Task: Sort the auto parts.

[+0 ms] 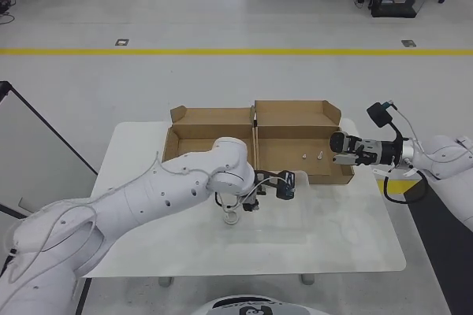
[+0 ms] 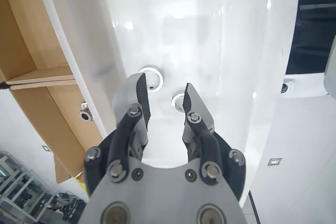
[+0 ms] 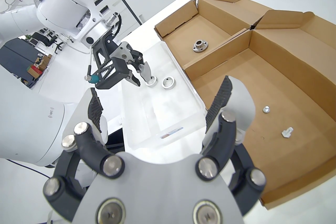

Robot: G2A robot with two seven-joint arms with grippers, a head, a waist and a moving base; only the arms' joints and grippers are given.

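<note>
A: L gripper?
B: We see it partly open, holding nothing, tips down at two rings in the clear tray, mid frame in top view.
A: R gripper?
B: Open too, empty, at the R box edge, right of centre. We spot two bolts inside it and a flange in the L box.

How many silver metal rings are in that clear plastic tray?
2. One silver metal ring lies free in the clear plastic tray; the other ring sits beside it, at the tips of the left gripper's open fingers. The gripper may hide more.
</note>
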